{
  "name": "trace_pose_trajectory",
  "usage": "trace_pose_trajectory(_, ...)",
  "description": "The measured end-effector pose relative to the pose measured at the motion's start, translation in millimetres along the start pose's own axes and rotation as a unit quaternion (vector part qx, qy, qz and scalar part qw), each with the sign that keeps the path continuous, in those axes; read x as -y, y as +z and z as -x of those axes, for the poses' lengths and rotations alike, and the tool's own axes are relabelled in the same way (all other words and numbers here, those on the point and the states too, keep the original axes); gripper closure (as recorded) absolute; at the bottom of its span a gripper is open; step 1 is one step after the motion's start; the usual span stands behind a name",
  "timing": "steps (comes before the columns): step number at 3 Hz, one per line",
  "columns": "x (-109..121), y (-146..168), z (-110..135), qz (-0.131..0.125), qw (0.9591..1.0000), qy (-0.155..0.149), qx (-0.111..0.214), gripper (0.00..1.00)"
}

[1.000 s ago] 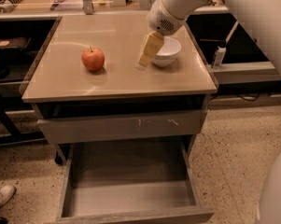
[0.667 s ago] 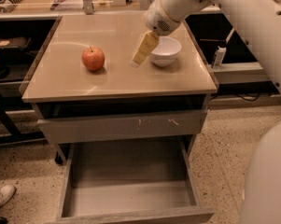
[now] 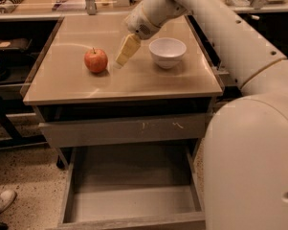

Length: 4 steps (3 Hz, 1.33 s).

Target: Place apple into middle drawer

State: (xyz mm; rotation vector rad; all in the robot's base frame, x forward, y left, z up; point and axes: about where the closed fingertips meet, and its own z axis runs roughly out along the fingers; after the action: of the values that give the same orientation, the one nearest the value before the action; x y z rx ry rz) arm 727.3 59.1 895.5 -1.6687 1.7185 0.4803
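The red-orange apple (image 3: 95, 60) stands on the tan table top (image 3: 134, 83), left of centre. My gripper (image 3: 126, 51) hangs from the white arm that reaches in from the upper right. It is tilted down and to the left, just right of the apple and a little above the table, apart from the apple. The middle drawer (image 3: 134, 174) is pulled out below the table, a wide grey box with nothing on its floor.
A white bowl (image 3: 167, 51) stands on the table right of the gripper. A shut grey drawer front with pale scratches (image 3: 129, 128) sits under the table top. My white body (image 3: 253, 166) fills the right foreground. A shoe (image 3: 2, 202) lies at lower left.
The gripper has moved left, from beside the white bowl to close by the apple. The apple, bowl and drawer have not moved.
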Motion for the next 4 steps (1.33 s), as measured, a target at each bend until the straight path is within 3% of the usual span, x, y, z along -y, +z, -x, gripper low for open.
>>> trace_pose_trajectory(1, 2.2, 1.0, 1.5, -0.001, 1.0, 0.0, 0.003, 0.0)
trace_pose_trajectory(2, -1.5, 21.6, 5.7, 0.015, 0.9995, 0.016, 0.021, 0.0)
trace_pose_trajectory(4, -6.9, 68.4, 19.9, 0.06, 0.9978, 0.002, 0.029, 0.0)
